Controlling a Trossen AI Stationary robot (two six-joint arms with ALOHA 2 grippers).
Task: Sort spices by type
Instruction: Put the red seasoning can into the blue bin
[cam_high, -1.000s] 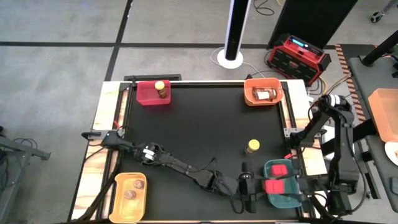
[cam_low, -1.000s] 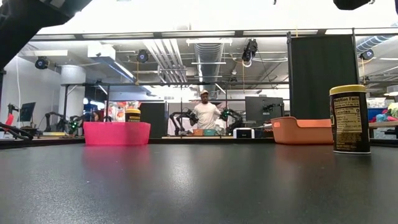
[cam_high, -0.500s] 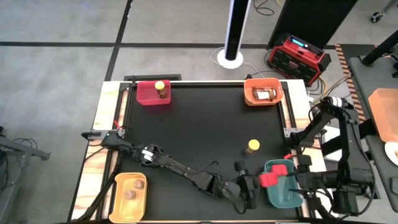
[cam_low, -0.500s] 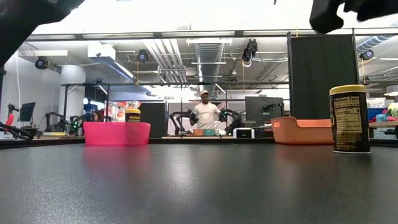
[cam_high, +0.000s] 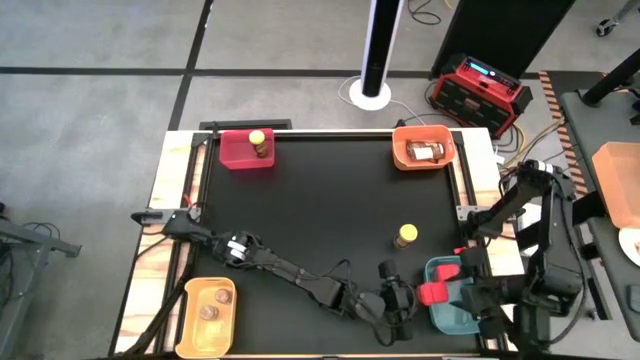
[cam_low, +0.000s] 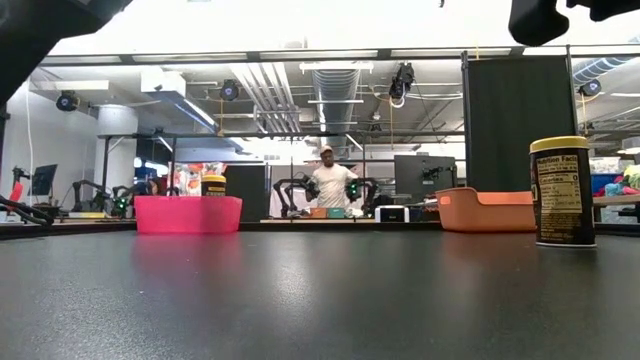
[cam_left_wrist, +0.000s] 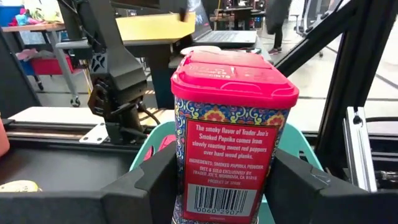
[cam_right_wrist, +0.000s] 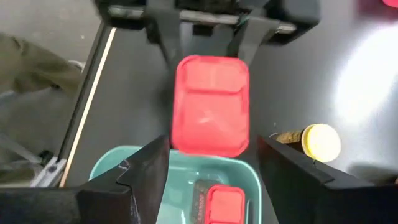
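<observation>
Left gripper (cam_left_wrist: 231, 186) jaws clamp red-lidded blocky paprika tin (cam_left_wrist: 233, 130) upright at teal plastic bin (cam_high: 447, 302) rim. Right gripper (cam_right_wrist: 211, 171) jaws spread, empty, above bin.

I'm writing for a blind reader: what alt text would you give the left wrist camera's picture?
The left gripper is shut on a red-lidded smoked paprika tin, holding it upright between its two dark fingers. Just behind the tin is a teal bin, with the other arm's black base beyond it, in front of a workshop with tables.

Matt black table top (cam_high: 330, 210); glossy red plastic-lidded paprika tin (cam_left_wrist: 233, 130).
</observation>
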